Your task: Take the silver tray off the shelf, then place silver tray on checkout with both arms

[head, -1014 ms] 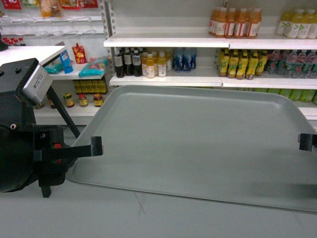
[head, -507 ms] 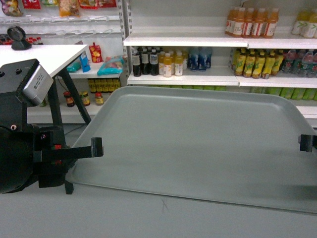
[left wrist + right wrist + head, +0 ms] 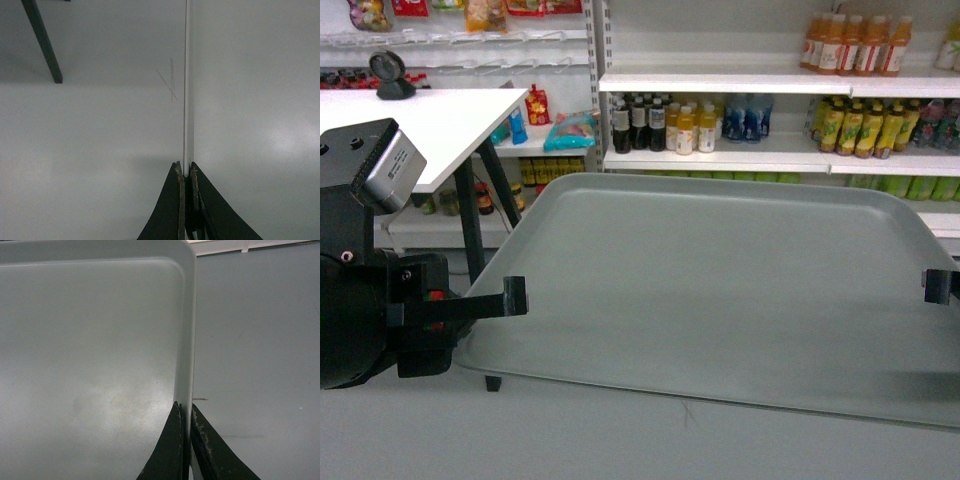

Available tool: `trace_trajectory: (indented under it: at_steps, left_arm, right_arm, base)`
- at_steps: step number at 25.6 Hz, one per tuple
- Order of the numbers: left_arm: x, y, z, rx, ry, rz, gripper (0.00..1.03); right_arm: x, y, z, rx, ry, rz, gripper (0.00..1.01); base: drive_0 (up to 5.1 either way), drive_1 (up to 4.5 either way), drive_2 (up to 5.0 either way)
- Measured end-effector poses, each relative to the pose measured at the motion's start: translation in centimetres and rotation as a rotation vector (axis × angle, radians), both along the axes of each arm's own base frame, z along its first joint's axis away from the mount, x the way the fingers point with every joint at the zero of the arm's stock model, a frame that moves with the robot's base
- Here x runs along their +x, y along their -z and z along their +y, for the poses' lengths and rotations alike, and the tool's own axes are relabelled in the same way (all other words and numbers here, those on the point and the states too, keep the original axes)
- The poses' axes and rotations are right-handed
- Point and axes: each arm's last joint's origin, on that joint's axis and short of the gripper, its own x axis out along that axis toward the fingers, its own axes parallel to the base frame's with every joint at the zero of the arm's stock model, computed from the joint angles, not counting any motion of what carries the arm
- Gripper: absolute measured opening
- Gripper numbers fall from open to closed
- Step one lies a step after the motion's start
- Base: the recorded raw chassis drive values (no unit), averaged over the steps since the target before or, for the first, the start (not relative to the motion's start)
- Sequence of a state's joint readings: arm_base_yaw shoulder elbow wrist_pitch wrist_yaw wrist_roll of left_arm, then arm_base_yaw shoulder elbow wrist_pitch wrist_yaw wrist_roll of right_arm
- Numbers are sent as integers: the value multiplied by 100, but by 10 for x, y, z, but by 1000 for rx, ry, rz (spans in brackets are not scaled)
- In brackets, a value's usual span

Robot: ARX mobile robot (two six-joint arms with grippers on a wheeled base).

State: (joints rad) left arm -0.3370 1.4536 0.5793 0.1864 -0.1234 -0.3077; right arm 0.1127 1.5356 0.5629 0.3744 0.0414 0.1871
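Both claws pinch the silver tray (image 3: 720, 290) by its side rims, carried level above the floor.

The left gripper (image 3: 185, 172) is clamped tight on the tray's left rim, and the right gripper (image 3: 185, 415) nips the right rim just the same. Out past the left arm (image 3: 370, 290) with its silver-grey box, the white checkout (image 3: 420, 125) stands near the tray's far left corner, its dark leg (image 3: 475, 240) slanting to the grey floor (image 3: 570, 430). A small dark object (image 3: 390, 75) sits on that counter. Beyond the tray's far edge runs the shelf (image 3: 720, 160), loaded with drink bottles (image 3: 670, 125), more orange bottles (image 3: 850, 45) on the board above, snack packets (image 3: 570, 130) off left.
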Motion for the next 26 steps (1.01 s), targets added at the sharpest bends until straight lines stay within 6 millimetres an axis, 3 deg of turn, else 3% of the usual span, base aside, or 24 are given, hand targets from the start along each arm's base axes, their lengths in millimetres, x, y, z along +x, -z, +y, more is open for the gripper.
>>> trace_trajectory:
  at_steps: [26]
  left_arm:
    - [0,0,0,-1,0,-1,2]
  right_arm:
    - [0,0,0,1,-1,2,3]
  base:
    - [-499,246,246]
